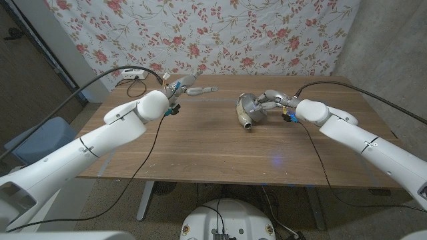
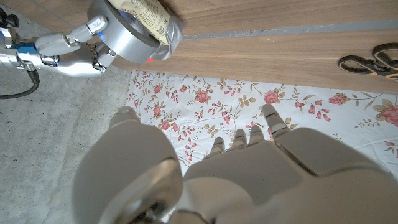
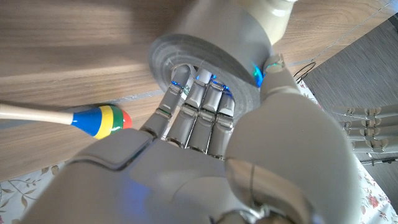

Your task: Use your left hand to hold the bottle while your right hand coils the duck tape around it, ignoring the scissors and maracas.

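Two hands work over the wooden table (image 1: 200, 143), both toward its far edge, while the wide near half of the top lies bare from about four to eight o'clock. The right hand (image 1: 267, 102) reaches in from three o'clock; its fingers (image 3: 199, 106) pass through the core of the grey duck tape (image 1: 248, 105) roll and grip it, with the bottle (image 1: 246, 117) against the roll's outer side and its neck pointing toward the near edge. In the left wrist view the bottle's printed label shows beside the roll. The left hand (image 1: 190, 89) hangs near eleven o'clock, well apart from the bottle, fingers extended and apart, holding nothing. Black-handled scissors (image 2: 372, 61) lie on the wood close to the far edge. One maraca (image 3: 93, 118), striped blue, yellow, green and red, lies near the tape roll. Behind the far edge hangs a floral cloth (image 1: 220, 33).
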